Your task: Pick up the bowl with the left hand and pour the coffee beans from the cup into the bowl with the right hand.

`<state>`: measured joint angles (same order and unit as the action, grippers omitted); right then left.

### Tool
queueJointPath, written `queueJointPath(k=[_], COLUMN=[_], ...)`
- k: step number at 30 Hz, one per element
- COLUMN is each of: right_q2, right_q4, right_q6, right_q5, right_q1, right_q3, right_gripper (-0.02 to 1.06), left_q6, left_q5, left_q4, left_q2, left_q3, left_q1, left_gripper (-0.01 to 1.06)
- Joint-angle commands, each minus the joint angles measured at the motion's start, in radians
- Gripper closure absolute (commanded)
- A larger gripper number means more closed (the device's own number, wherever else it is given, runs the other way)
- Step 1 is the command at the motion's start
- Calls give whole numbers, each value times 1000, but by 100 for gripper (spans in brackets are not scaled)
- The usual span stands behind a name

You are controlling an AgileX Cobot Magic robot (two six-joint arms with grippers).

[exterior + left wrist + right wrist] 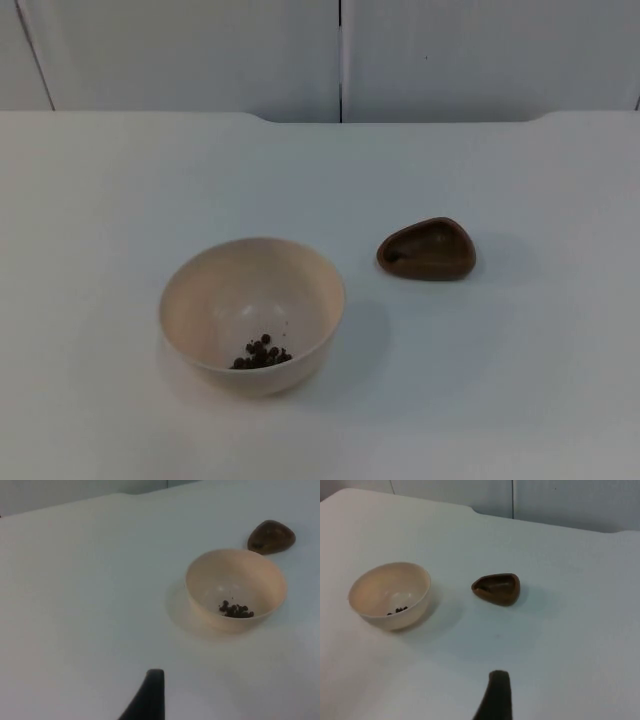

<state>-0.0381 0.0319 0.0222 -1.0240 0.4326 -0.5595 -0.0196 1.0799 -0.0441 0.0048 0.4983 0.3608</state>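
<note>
Top view: cream bowl (252, 315) w/ coffee beans (261, 354) on white desk (520, 400), brown cup (427, 249) at its 2 o'clock, apart. Left claw (150, 695), right claw (495, 695): opening can't tell.

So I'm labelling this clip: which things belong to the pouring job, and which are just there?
Job:
round cream bowl
dark coffee beans inside it
small brown wooden cup, standing apart from the bowl

Just there:
white table top
grey partition wall
</note>
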Motion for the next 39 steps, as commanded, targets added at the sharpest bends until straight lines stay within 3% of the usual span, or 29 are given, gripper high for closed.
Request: queueJointPath(k=[1, 22, 25, 28, 29, 39], right_q2=[35, 38, 38, 38, 38, 38], right_q4=[0, -1, -1, -1, -1, -1], right_q6=[-15, -16, -16, -16, -16, -16], right_q5=[-36, -55, -55, -55, -55, -55], right_q1=[-2, -4, -4, -4, -4, -4], right_q3=[9, 47, 47, 47, 47, 47], right_gripper=[35, 35, 29, 3, -1, -1], left_q6=[6, 6, 6, 6, 6, -1], left_q5=[-5, -5, -7, -7, -7, -7], left_q4=[6, -24, -46, -47, -47, -43], left_q2=[-5, -5, -5, -5, -5, -5], left_q3=[-4, -3, -4, -4, -4, -4], left_q1=[-3, -3, -3, -3, -3, -3], left_gripper=[14, 14, 14, 5, 0, 0])
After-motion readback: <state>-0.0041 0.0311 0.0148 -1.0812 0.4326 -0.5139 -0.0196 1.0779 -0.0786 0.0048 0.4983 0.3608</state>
